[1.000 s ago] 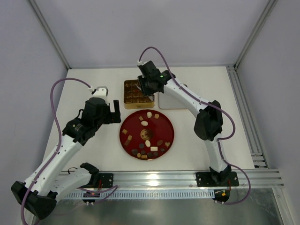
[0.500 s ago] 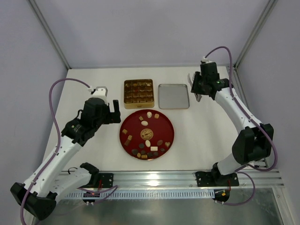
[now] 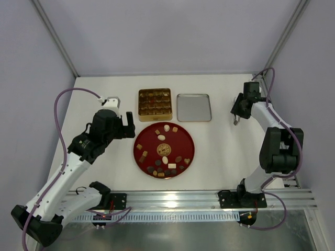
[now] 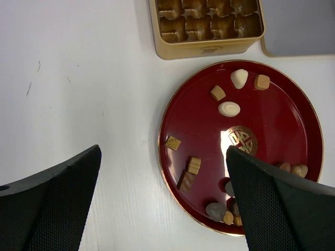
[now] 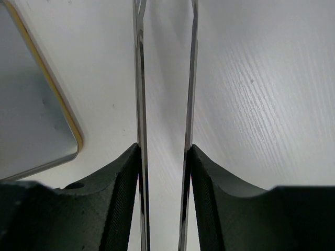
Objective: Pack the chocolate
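On the red plate [image 3: 180, 142] the chocolate [image 3: 162, 137] lies scattered, no shared heading. The cream oval [image 4: 229, 109] runs crosswise in the left wrist view. Left end effector [image 4: 163, 206] hangs wide open to the left of it. Right end effector [image 5: 164, 157], clamped on tweezers [image 5: 139, 78], is well apart. I reckon those skinny tips could flick rounded pieces onto the bench [image 3: 220, 151].

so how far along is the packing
Done: the lid is off, beside the gold box. In hand: right jaws grip metal tweezers, out right of the lid. Left: many chocolates lie on the red plate; left jaws open, empty.
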Tool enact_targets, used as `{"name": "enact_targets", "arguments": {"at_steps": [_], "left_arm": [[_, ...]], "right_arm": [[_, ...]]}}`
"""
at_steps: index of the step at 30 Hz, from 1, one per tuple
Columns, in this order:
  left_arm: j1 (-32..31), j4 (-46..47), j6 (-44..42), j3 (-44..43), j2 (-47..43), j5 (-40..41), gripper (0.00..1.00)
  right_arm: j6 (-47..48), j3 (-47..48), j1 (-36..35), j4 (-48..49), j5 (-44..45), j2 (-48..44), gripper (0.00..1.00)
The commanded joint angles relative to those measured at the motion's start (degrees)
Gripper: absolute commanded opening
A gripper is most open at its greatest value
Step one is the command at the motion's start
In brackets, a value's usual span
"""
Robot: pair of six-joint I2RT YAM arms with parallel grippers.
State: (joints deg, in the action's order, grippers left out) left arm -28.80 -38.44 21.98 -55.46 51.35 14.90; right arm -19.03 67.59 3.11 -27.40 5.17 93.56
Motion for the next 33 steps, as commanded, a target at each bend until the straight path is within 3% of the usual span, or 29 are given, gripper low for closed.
{"name": "enact_targets", "arguments": {"at_steps": [1, 33], "left_arm": [[0.1, 1.4, -0.2, 0.0, -0.9, -0.7, 1.0], [0.1, 1.4, 0.1, -0.1, -0.4, -2.4, 1.0]], "right_arm": [[-0.4, -0.9, 0.3, 4.2, 0.2, 3.1, 0.45], [-2.1, -6.9, 0.3, 2.7, -1.3, 2.0, 0.89]]}}
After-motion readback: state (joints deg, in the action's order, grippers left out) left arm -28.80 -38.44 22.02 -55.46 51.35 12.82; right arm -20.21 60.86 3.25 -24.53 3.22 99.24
